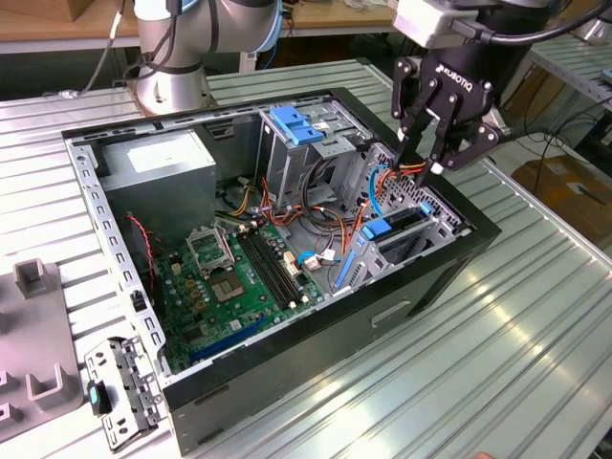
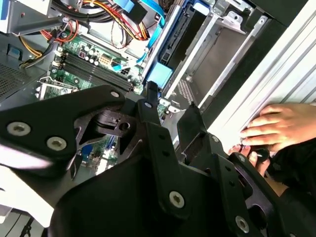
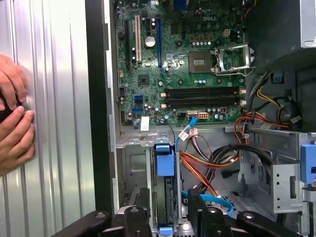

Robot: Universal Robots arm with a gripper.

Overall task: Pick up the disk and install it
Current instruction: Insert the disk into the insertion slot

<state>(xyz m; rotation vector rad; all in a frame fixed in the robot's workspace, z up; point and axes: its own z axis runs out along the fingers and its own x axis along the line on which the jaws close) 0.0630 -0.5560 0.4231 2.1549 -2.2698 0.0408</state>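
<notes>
The disk [image 1: 404,223] stands on edge in the metal bay at the front corner of the open computer case [image 1: 316,359], its blue rail tab [image 1: 377,229] facing the motherboard. In the first wrist view the disk [image 3: 164,195] with its blue tab [image 3: 164,159] lies in line between my two fingers. In the second wrist view the tab [image 2: 160,75] sits just beyond my fingertips. My gripper [image 1: 423,163] [image 3: 168,211] [image 2: 170,106] hovers a little above the bay, open, with nothing held.
A person's hands [image 3: 12,118] [image 2: 276,129] rest on the ribbed table beside the case wall. Orange and blue cables [image 3: 207,182] run next to the bay. The grey power-supply box [image 1: 158,172], the drive cage with its blue tab [image 1: 296,124] and the motherboard [image 1: 239,277] fill the case.
</notes>
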